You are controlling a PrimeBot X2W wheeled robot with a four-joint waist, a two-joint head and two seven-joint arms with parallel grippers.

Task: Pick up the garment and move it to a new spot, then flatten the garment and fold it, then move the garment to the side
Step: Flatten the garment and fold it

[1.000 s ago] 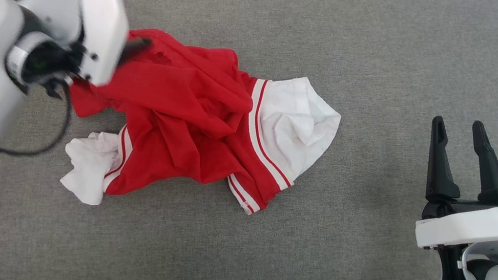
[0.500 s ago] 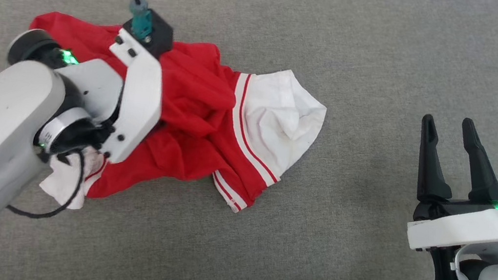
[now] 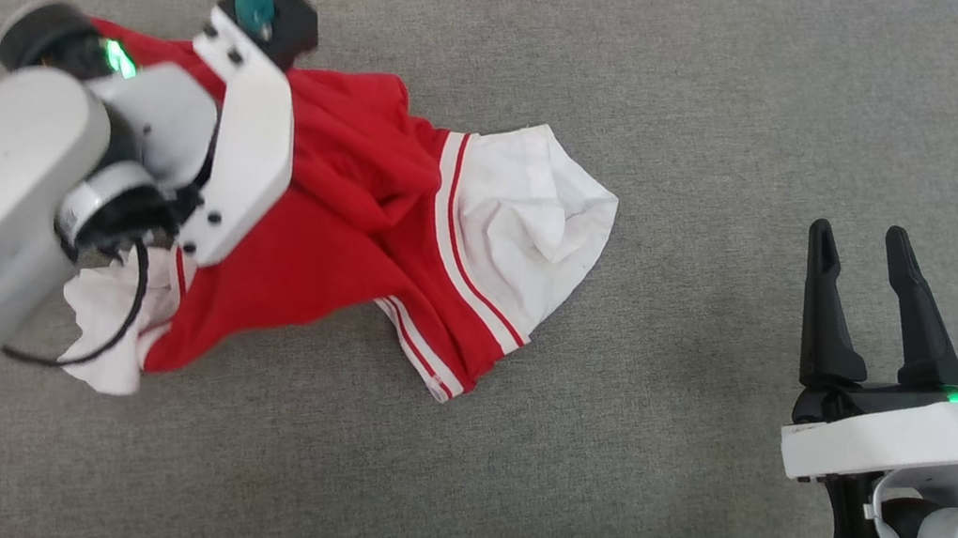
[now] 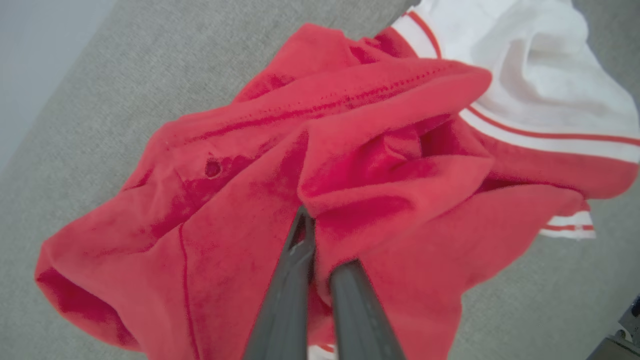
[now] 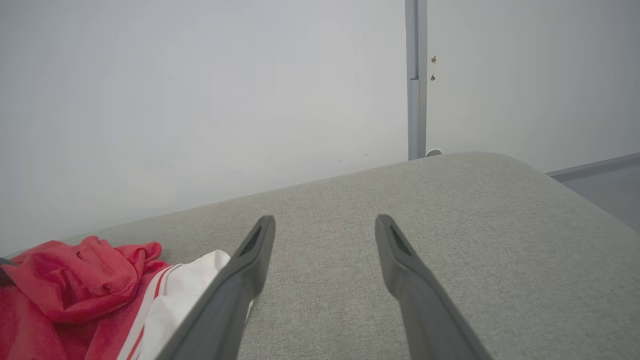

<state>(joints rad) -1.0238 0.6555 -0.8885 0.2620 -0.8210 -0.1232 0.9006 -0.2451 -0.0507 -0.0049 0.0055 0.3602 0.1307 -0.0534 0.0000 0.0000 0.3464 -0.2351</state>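
The garment (image 3: 353, 222), a red T-shirt with white sleeves and red-and-white stripes, lies crumpled on the grey cushioned surface at centre left. My left arm's wrist (image 3: 236, 147) hangs over its red left part and hides the fingers there. In the left wrist view my left gripper (image 4: 320, 240) is shut on a raised fold of the garment (image 4: 225, 200), near a small hole (image 4: 212, 167). My right gripper (image 3: 859, 236) stands open and holds nothing, well to the right of the shirt. The right wrist view has the right gripper (image 5: 325, 225) with the garment (image 5: 75, 285) at lower left.
The grey cushioned surface (image 3: 600, 477) stretches bare around the shirt and between the two arms. Its far edge meets a white wall (image 5: 200, 100) with a grey vertical strip (image 5: 414, 75). The surface rounds off at the right, with floor (image 5: 605, 172) beyond.
My left arm has come down over the shirt's red part and its gripper has shut on a fold, drawing the red cloth tighter. The right arm has stayed put.
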